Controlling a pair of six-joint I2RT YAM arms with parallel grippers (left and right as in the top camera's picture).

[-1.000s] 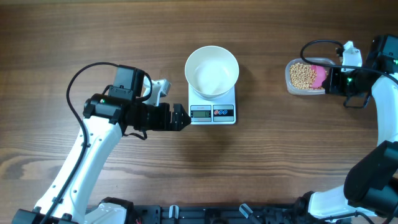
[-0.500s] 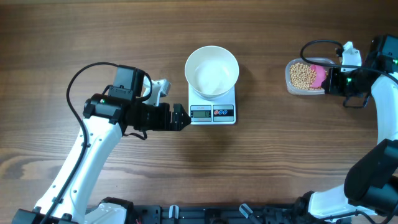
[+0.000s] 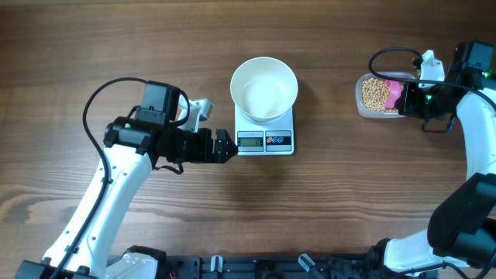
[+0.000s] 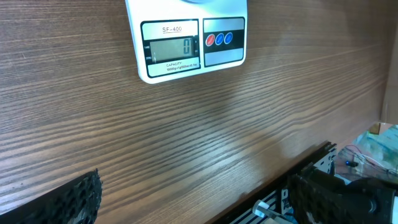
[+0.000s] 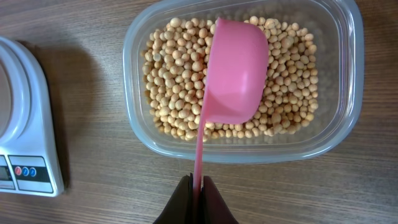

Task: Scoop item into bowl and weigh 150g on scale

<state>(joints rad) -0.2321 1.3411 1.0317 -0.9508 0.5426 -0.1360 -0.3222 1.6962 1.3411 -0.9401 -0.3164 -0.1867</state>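
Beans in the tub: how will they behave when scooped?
The beans look small, round and loose, so they'll likely flow around the pink scoop rather than resist. Smooth skins suggest they slide out easily if it tilts. Any spilled on the flat table would probably roll.

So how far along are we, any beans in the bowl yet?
Done: the bowl sits on the scale, looks empty, and the display reads 0. In hand: the right gripper is shut on the pink scoop by its handle, cup over the beans in the clear container. The left gripper hangs open beside the scale. Left: scooping beans into the bowl up to 150 g.
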